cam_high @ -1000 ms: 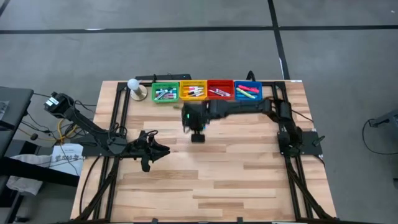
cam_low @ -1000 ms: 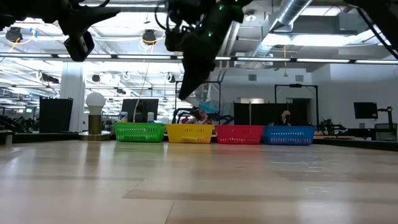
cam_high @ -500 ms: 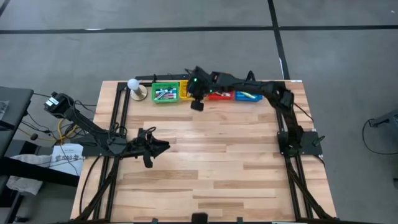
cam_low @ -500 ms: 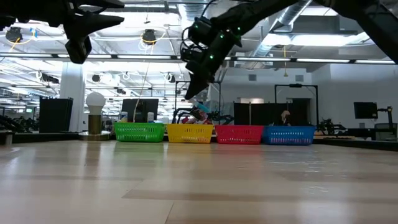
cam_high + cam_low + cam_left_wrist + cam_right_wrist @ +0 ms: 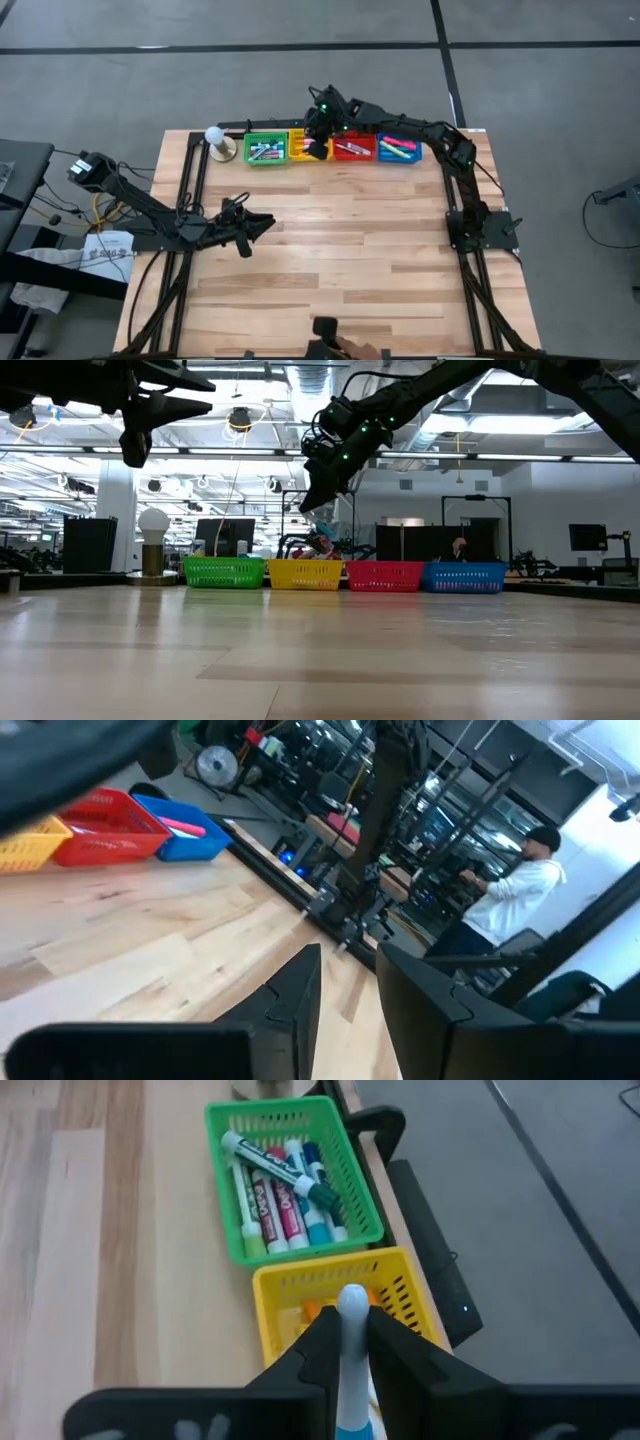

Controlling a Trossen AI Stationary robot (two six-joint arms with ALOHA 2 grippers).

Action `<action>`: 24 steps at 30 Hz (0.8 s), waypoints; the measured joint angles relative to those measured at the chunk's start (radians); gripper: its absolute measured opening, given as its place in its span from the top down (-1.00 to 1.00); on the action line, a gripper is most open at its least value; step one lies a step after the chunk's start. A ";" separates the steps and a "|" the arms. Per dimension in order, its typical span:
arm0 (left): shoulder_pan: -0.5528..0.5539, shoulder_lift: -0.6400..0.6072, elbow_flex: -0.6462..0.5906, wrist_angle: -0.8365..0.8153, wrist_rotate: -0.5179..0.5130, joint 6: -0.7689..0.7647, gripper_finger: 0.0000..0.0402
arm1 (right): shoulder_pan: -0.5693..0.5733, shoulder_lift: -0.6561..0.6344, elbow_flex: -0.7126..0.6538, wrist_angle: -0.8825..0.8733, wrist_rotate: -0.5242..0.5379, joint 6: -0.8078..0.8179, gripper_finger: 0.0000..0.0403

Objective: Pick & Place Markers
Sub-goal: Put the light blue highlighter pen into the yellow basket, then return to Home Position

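Observation:
My right gripper (image 5: 318, 148) hangs over the yellow bin (image 5: 303, 147) at the far edge, shut on a white marker with a blue band (image 5: 351, 1320). In the right wrist view the yellow bin (image 5: 330, 1285) lies right below it, with orange markers inside. Beside it stands the green bin (image 5: 290, 1180), holding several markers. My left gripper (image 5: 350, 1010) hovers over the table's left middle (image 5: 262, 222), open with nothing between its fingers. My right gripper pinches the marker's body (image 5: 351, 1342) between its two fingers (image 5: 318, 1342). The marker's white rounded end (image 5: 352, 1300) shows at the fingertips, and the marker runs along the fingers. The fingers slant down toward the left. The marker is lifted clear above the yellow bin.
Four bins stand in a row at the far edge: green (image 5: 265, 150), yellow, red (image 5: 353, 148) and blue (image 5: 399, 149), all with markers inside. A white ball on a stand (image 5: 215, 137) sits to the left of them. A person (image 5: 515, 895) stands beyond the table.
My right gripper has carried the marker from above the table's middle toward the far edge and now hangs over the yellow bin, tipped a little more level. My left gripper has swung slightly toward the far edge.

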 joint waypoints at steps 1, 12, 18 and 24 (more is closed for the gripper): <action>0.004 0.000 0.000 0.002 0.000 0.000 0.51 | -0.003 0.000 0.000 0.001 0.000 0.000 0.80; 0.048 0.000 0.001 0.034 0.004 0.019 0.51 | -0.012 0.000 0.000 0.012 0.005 0.021 0.64; 0.047 0.003 0.001 0.034 0.009 0.064 0.51 | -0.003 0.000 -0.004 -0.070 0.006 0.079 0.62; 0.024 0.059 0.001 0.030 0.011 0.009 0.51 | 0.013 0.000 -0.005 -0.187 0.005 0.079 0.63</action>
